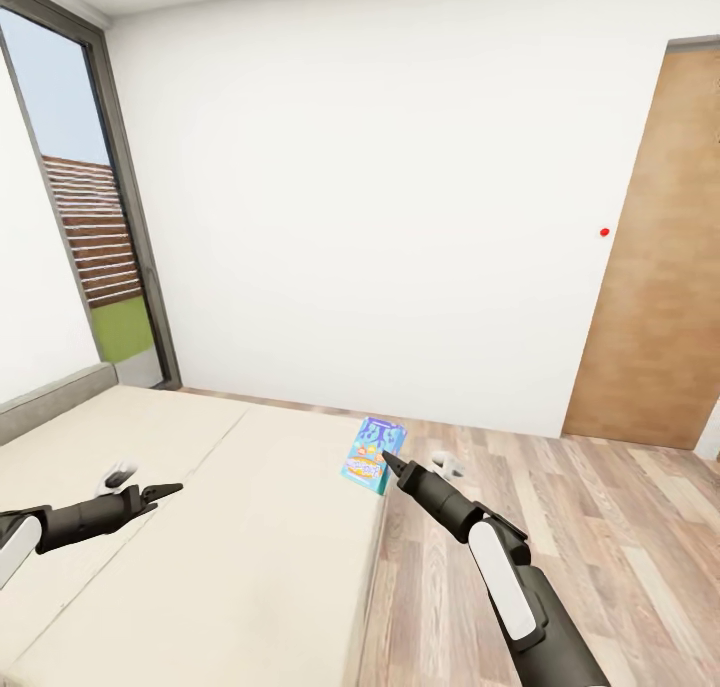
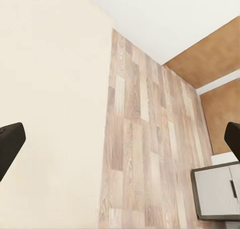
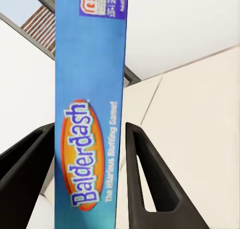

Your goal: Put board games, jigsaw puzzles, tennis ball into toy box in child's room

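A blue board game (image 1: 372,455) reading Balderdash is held in the air by the bed's floor-side edge, and my right gripper (image 1: 390,463) is shut on it. In the right wrist view the box (image 3: 90,114) fills the gap between the two dark fingers (image 3: 150,179), which press its sides. My left gripper (image 1: 168,489) hovers open over the beige bed (image 1: 200,547), with nothing between its fingertips (image 2: 10,144). The toy box, the jigsaw puzzles and the tennis ball are out of view.
The bed's grey headboard (image 1: 50,402) runs along the left, below a tall window (image 1: 90,217). Wood floor (image 1: 560,527) lies right of the bed, with a brown door (image 1: 660,267) beyond. A white drawer front in a dark frame (image 2: 217,194) stands on the floor.
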### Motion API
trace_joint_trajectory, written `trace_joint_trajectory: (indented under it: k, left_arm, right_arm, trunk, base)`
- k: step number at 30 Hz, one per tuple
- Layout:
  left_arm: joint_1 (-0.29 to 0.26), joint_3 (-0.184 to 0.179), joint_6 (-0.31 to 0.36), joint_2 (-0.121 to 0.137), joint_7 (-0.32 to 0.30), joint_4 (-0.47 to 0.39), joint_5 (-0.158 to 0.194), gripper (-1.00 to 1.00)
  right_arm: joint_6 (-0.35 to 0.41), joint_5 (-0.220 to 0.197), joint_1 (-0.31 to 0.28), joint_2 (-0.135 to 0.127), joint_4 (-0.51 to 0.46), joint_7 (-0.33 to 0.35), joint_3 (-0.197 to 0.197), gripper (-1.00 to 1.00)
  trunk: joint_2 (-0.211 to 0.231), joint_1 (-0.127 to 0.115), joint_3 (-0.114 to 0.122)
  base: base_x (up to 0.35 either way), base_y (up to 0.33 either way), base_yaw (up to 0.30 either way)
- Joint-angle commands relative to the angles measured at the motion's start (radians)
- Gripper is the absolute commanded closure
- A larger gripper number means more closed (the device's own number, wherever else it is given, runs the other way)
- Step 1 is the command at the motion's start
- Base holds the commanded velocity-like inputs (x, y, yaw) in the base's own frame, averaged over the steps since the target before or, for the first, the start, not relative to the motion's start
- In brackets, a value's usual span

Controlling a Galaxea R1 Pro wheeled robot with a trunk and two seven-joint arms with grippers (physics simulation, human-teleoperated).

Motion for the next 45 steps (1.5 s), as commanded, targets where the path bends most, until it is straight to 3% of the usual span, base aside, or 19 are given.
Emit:
trace_joint_trajectory:
  k: [1, 25, 45]
  left_arm:
    - [-0.001, -0.002, 0.006, 0.001, 0.000, 0.000, 0.006, -1.00]
    - [-0.001, -0.002, 0.006, 0.001, 0.000, 0.000, 0.005, -1.00]
    - [-0.001, -0.002, 0.006, 0.001, 0.000, 0.000, 0.005, -1.00]
  right_arm:
    - [0.005, -0.006, -0.001, 0.000, -0.001, 0.001, -0.001, 1.00]
    - [0.006, -0.006, -0.001, 0.000, -0.001, 0.001, -0.001, 1.00]
    - [0.006, -0.006, -0.001, 0.000, -0.001, 0.001, -0.001, 1.00]
  trunk:
    - [-0.001, 0.000, -0.002]
    - [-0.001, 0.000, -0.002]
    - [-0.001, 0.000, -0.002]
  base:
    - [-0.005, -0.274, 0.000]
    - [-0.012, -0.180, 0.000]
    - [-0.002, -0.085, 0.000]
